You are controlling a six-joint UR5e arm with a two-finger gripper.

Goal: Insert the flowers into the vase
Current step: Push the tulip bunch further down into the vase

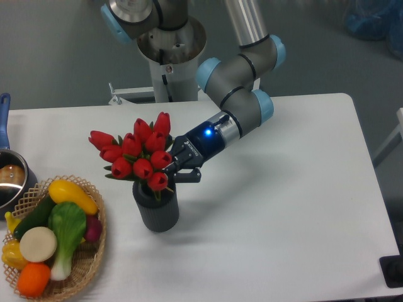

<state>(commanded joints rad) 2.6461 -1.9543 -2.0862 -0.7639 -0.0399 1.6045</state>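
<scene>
The bunch of red tulips [140, 153] stands with its stems down in the dark grey ribbed vase [157, 207], left of the table's middle. The buds spread wider than the vase mouth and hide the stems. My gripper [179, 163] reaches in from the upper right and sits right against the right side of the bunch, just above the vase rim. Its two dark fingers [191, 175] stand apart, and I see no stem pinched between them.
A wicker basket [94, 251] of toy vegetables sits at the front left, close to the vase. A steel pot [9, 179] with a blue handle is at the left edge. The arm's base stands behind the white table [283, 207].
</scene>
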